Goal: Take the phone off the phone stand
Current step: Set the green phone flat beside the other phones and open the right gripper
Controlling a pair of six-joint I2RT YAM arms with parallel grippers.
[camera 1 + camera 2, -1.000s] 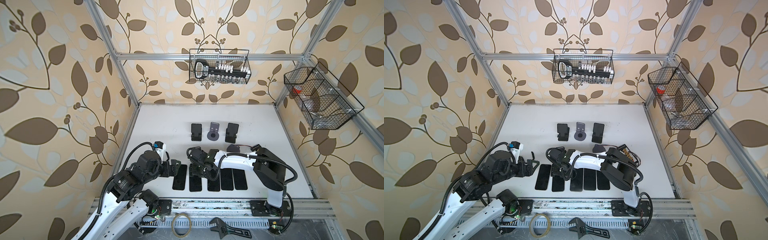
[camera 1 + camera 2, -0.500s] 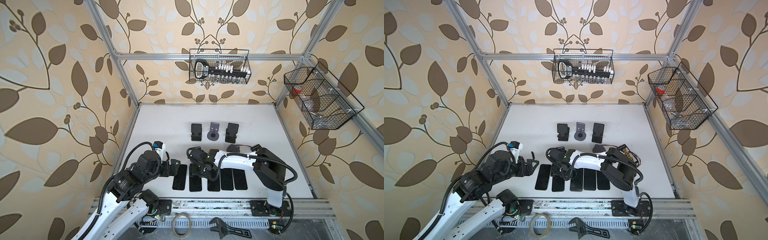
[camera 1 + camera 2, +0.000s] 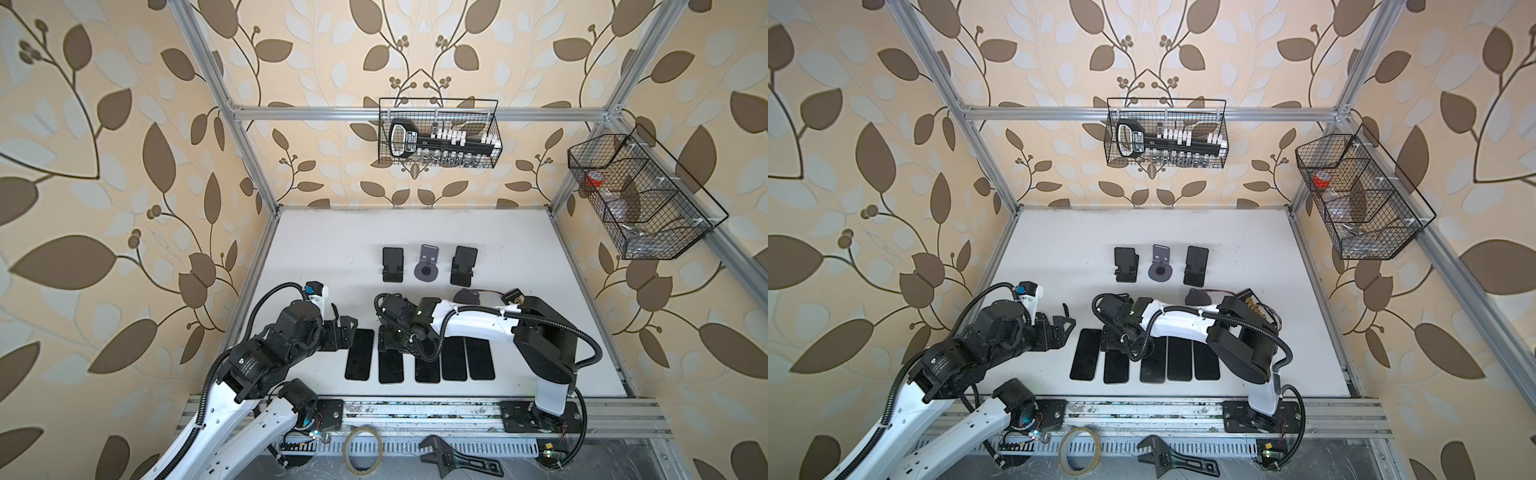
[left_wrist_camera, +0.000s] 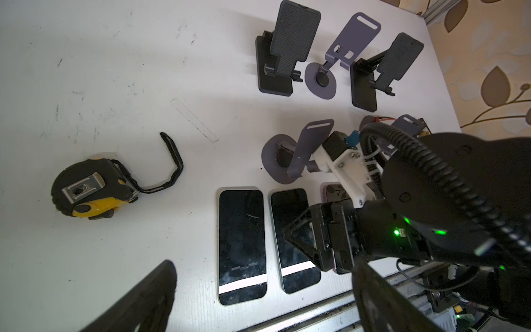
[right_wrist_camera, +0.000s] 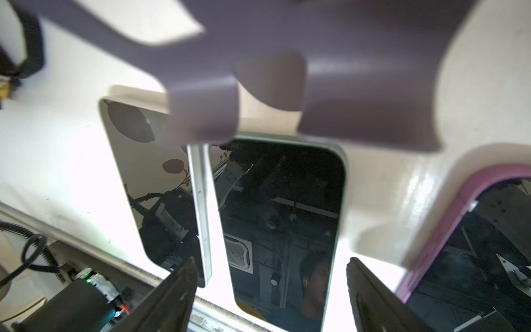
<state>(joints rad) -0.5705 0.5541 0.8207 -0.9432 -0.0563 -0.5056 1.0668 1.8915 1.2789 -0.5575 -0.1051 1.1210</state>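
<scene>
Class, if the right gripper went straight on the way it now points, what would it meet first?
Most likely the screen of the green-rimmed phone lying flat just beyond its fingers, though depth is hard to judge.

Five phones (image 3: 481, 357) lie side by side along the front of the table (image 3: 332, 232); three stands (image 3: 428, 266) line up behind them; two more stands (image 4: 287, 161) sit between the rows; the tape measure (image 4: 89, 189) rests left of the phones.
</scene>
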